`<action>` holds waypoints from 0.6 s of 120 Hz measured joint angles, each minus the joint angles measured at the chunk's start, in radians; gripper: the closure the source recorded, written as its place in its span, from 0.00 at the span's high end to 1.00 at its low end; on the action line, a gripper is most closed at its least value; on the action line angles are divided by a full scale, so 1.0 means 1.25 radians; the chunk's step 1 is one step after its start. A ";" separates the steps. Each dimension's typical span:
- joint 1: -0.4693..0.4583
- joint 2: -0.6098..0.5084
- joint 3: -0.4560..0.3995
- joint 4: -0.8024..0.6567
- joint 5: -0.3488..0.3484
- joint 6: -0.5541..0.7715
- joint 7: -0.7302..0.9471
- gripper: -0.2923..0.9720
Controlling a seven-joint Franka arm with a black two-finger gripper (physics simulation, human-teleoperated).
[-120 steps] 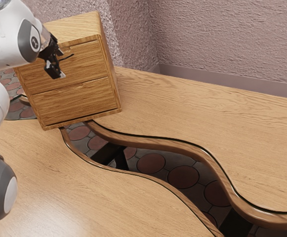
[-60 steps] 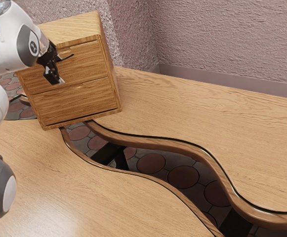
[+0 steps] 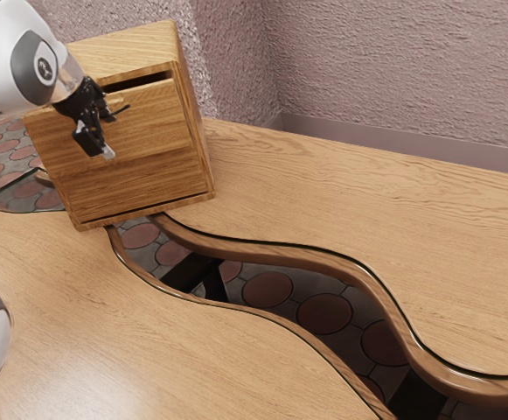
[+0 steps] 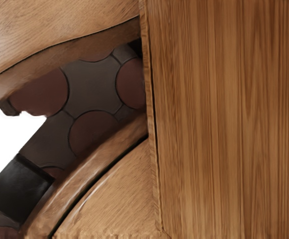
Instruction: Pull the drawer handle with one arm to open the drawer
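Observation:
A wooden cabinet (image 3: 135, 48) with two drawers stands at the table's back, on the exterior view's left. Its top drawer (image 3: 149, 122) stands partly out of the body, with a dark gap showing behind the front's upper edge. My black gripper (image 3: 93, 121) is at the thin dark handle (image 3: 115, 110) on that drawer front, shut on it. The lower drawer (image 3: 144, 191) sits flush. In the wrist view a vertical-grained wooden drawer front (image 4: 224, 119) lies close under my hand.
Two wooden tabletops (image 3: 367, 201) are split by a curved gap (image 3: 280, 293) showing tiled floor below, also seen as tiled floor (image 4: 92, 99) in the wrist view. A textured wall (image 3: 393, 61) runs behind. Open tabletop lies to the exterior view's right and front.
The top drawer has slid out of the cabinet, with my gripper moving with it toward the exterior view's left. A dark gap has appeared behind its front.

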 joint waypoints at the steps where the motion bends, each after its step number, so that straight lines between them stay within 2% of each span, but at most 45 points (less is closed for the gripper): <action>1: -0.001 -0.002 0.000 -0.001 0.000 -0.002 0.000 0.76; 8: -0.005 -0.030 -0.007 -0.008 -0.001 -0.025 0.001 0.76; 14: -0.033 -0.095 -0.004 -0.051 0.002 -0.048 0.000 0.75; 20: -0.108 -0.179 -0.025 -0.096 0.027 -0.079 -0.009 0.74; 24: -0.152 -0.260 -0.106 -0.111 0.076 -0.104 -0.023 0.74; 28: -0.182 -0.349 -0.219 -0.115 0.149 -0.125 -0.041 0.73; 32: -0.236 -0.405 -0.289 -0.117 0.209 -0.144 -0.059 0.73; 41: -0.420 -0.455 -0.349 -0.115 0.318 -0.178 -0.096 0.74; 45: -0.452 -0.463 -0.356 -0.105 0.356 -0.189 -0.109 0.74; 50: -0.407 -0.466 -0.358 -0.095 0.390 -0.202 -0.123 0.75; 59: -0.225 -0.466 -0.357 -0.089 0.424 -0.218 -0.144 0.75; 65: -0.131 -0.463 -0.377 -0.088 0.444 -0.227 -0.158 0.76; 72: -0.088 -0.463 -0.436 -0.087 0.488 -0.235 -0.177 0.76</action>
